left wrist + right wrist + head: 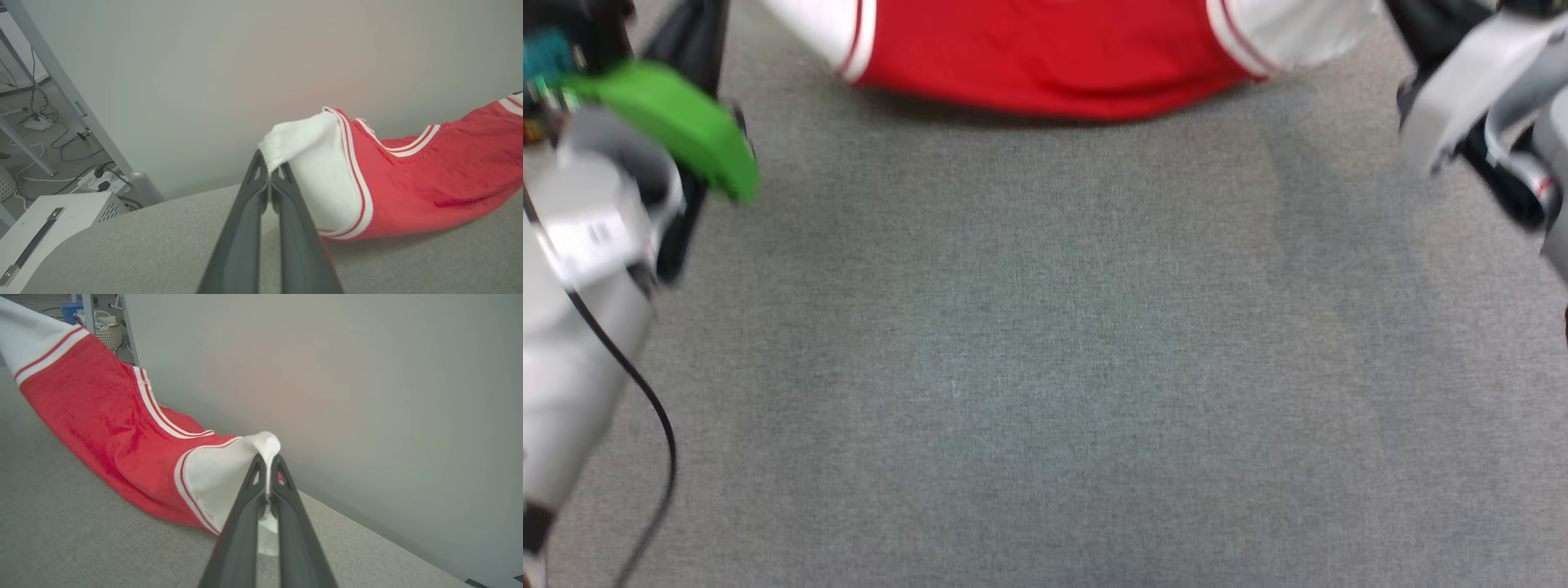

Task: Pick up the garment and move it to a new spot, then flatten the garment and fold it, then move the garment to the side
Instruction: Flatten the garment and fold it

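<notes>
The garment point(1054, 57), a red T-shirt with white sleeves and striped trim, hangs stretched between my two arms along the far edge of the grey table, its lower part clear of the surface. In the left wrist view my left gripper point(269, 171) is shut on the tip of one white sleeve of the garment point(429, 183). In the right wrist view my right gripper point(267, 461) is shut on the other white sleeve of the garment point(122, 433). The head view is blurred; both forearms show at its upper corners, fingertips out of frame.
The grey fabric table point(1045, 367) spreads wide in front of me. A pale wall point(245, 61) stands just behind it. Off the table's left lie a white cabinet point(45, 220), a metal frame leg point(77, 110) and floor cables point(45, 122).
</notes>
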Robot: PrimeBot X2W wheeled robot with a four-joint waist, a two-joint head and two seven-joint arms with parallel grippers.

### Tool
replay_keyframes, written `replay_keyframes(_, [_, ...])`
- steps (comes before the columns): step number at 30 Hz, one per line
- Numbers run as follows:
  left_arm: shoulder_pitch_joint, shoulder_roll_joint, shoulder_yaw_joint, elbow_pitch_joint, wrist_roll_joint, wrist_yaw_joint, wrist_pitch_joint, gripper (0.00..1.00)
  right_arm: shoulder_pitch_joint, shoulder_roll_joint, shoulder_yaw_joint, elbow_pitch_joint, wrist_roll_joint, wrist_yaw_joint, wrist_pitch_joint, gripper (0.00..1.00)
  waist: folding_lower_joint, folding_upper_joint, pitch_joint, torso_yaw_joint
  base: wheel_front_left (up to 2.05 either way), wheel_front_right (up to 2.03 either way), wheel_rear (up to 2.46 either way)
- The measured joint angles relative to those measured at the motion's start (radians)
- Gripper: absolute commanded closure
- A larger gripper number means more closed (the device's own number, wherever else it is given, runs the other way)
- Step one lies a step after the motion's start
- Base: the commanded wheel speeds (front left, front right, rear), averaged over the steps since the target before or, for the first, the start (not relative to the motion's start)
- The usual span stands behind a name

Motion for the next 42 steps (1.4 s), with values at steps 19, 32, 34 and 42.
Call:
replay_keyframes(19, [0.858,0.024,0.165,-0.323,-0.007,0.171,0.000,1.00,0.741,-0.174,-0.098,-0.193,0.041,0.000,-0.016,1.00,-0.0001,0.0000,-0.230,0.011,0.00,0.00,0.00])
replay_keyframes(32, [1.141,0.009,0.256,-0.403,-0.013,0.228,0.000,1.00,1.185,-0.184,-0.337,-0.334,0.038,0.000,0.089,1.00,-0.0001,0.0000,-0.297,0.009,0.00,0.00,0.00])
replay_keyframes(34, [1.144,0.000,0.260,-0.409,-0.005,0.232,0.000,1.00,1.211,-0.184,-0.361,-0.359,0.038,0.000,0.127,1.00,-0.0001,0.0000,-0.296,0.011,0.00,0.00,0.00])
replay_keyframes(42, [1.135,-0.026,0.269,-0.443,0.052,0.228,0.000,1.00,1.228,-0.179,-0.532,-0.482,0.017,0.000,0.232,0.00,-0.0001,0.0001,-0.279,0.027,0.00,0.00,0.00])
